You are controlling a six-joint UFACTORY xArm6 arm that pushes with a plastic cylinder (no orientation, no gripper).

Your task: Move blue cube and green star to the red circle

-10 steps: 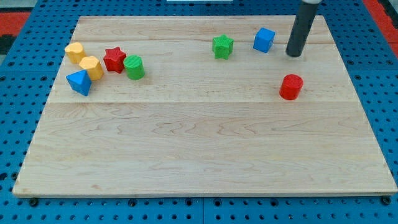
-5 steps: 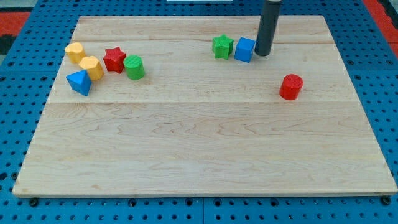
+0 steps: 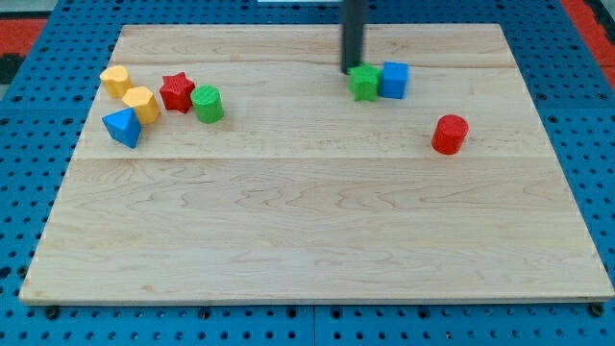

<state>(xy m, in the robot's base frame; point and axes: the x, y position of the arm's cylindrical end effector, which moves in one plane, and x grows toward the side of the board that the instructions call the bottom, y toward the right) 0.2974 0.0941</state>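
Note:
The green star (image 3: 364,83) and the blue cube (image 3: 394,80) sit side by side, touching, near the top of the wooden board (image 3: 317,240), the cube on the right. The red circle, a red cylinder (image 3: 449,134), stands below and to the right of them, a short gap away. My tip (image 3: 352,68) is at the star's upper left edge, touching or nearly touching it.
A cluster lies at the board's left: two yellow blocks (image 3: 116,81) (image 3: 140,102), a red star (image 3: 176,91), a green cylinder (image 3: 207,104) and a blue triangular block (image 3: 123,127). Blue pegboard surrounds the board.
My tip pushed the blue cube left against the green star, then moved over to the star's upper left. Star and cube have since shifted right together.

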